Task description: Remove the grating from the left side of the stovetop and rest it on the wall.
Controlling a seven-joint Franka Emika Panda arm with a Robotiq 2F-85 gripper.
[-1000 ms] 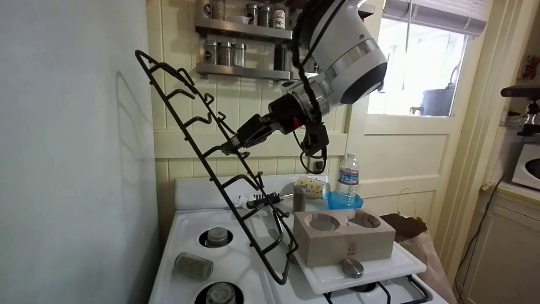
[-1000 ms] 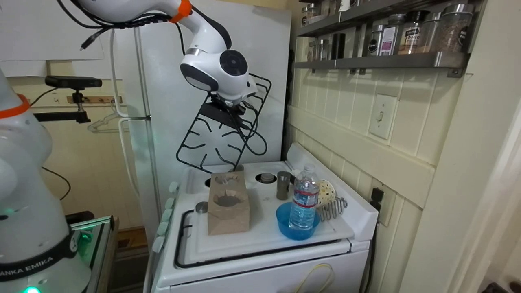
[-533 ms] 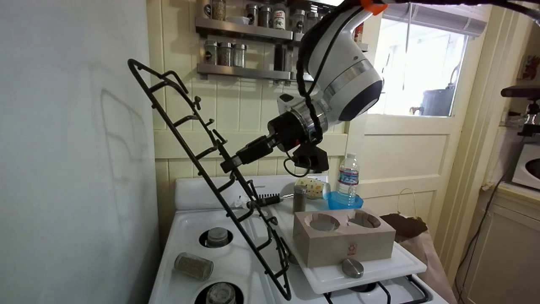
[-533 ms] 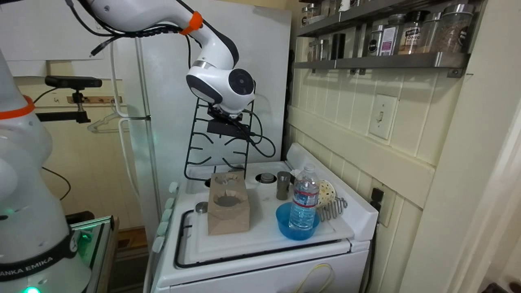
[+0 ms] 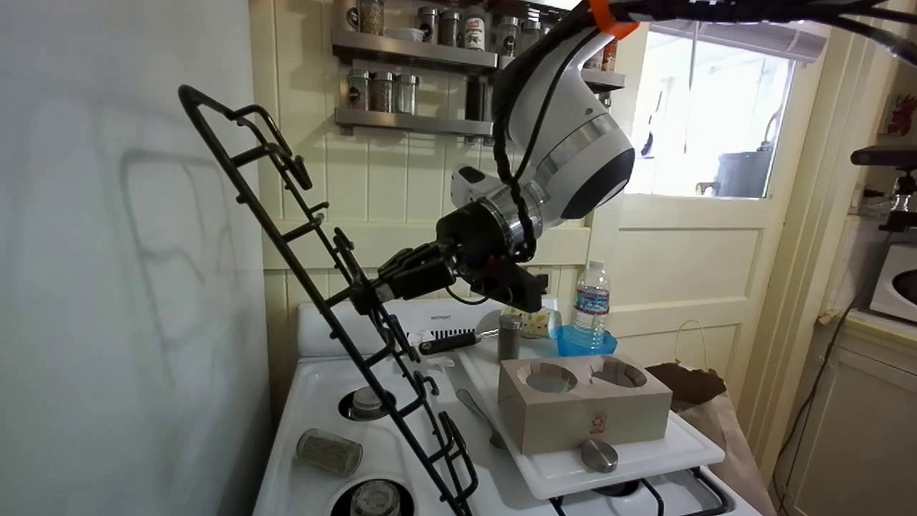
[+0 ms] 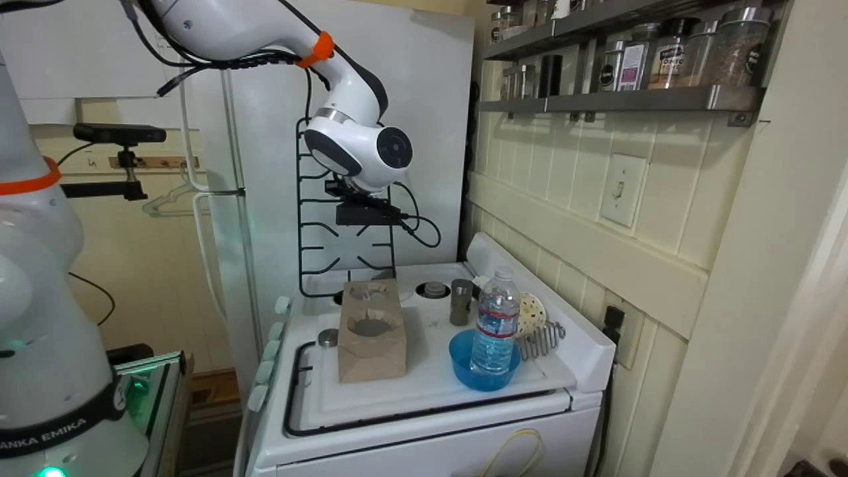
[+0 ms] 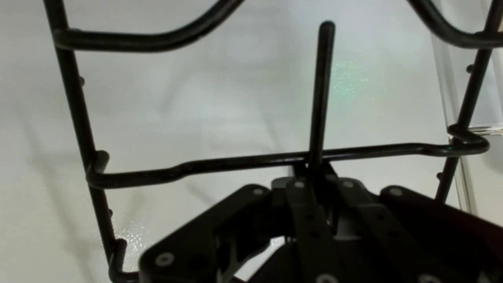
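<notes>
The grating [image 5: 286, 256], a long black metal frame with inward prongs, hangs tilted over the left burners, its upper end leaning toward the pale wall [image 5: 71, 322]. It also shows in an exterior view [image 6: 299, 225], nearly upright before the wall [image 6: 424, 73]. My gripper [image 5: 367, 295] is shut on a middle prong of the grating; in the wrist view the fingertips [image 7: 314, 169] pinch that prong where it meets a crossbar [image 7: 251, 161]. The lower end is low over the white stovetop [image 5: 315, 412]; I cannot tell whether either end touches anything.
A glass jar [image 5: 329, 451] lies on the left side between the burners. A cardboard holder [image 5: 594, 416] stands on a white tray at the right, with a blue bowl and water bottle [image 5: 591, 301] behind. A spice shelf [image 5: 415, 122] hangs on the back wall.
The grating has moved left toward the wall, its shadow shifting left too. In the opposite view it has turned from slanted to nearly upright and come lower. The gripper has kept its hold.
</notes>
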